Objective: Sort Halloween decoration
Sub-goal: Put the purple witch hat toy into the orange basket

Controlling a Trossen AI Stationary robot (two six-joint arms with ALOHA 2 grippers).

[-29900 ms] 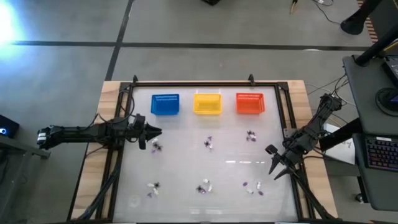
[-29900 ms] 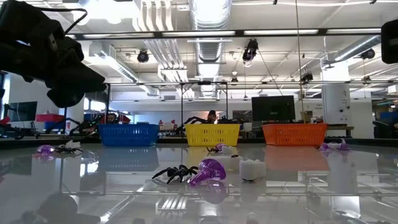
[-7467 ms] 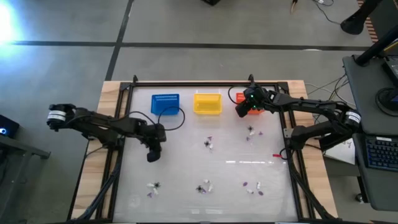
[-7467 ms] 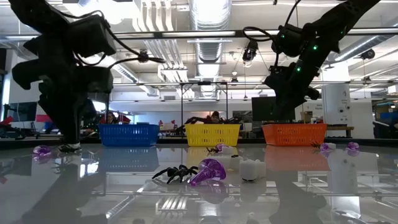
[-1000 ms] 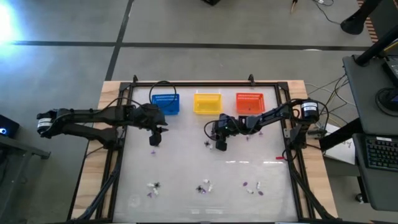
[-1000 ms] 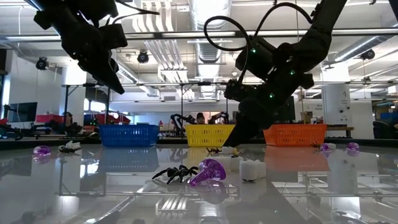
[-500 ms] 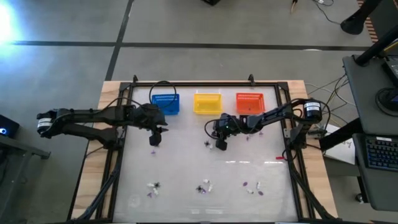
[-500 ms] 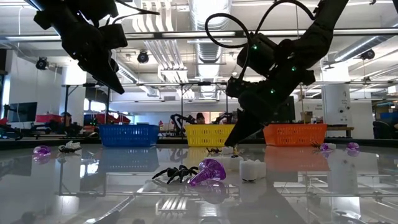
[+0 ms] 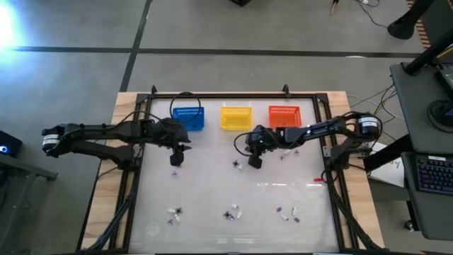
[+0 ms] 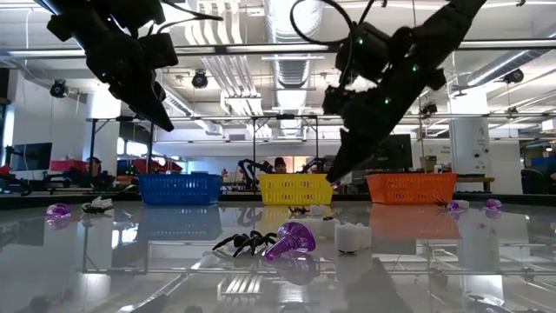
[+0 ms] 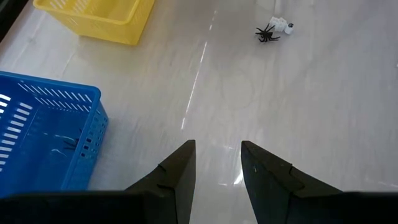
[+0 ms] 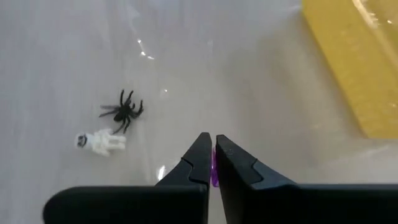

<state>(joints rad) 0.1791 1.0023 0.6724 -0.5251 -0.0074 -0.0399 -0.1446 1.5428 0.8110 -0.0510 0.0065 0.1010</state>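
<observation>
Right wrist view — purple piece [image 12: 213, 175] pinched in right gripper [image 12: 211, 163].

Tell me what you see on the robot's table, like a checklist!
Surface: glossy white table in a wooden frame.
Job's things: small groups of tiny trinkets lie scattered. A black spider lies by a whitish figure. Another spider, a purple piece and a whitish piece sit near the front.
Job's bins: blue basket, yellow basket and orange basket in a row at the back.
Grippers: left tool open and empty near the blue basket. Right tool shut on a purple bit, raised near the yellow basket.
Cables: black cable loops over the blue basket.
Surroundings: a big room with people far behind.
</observation>
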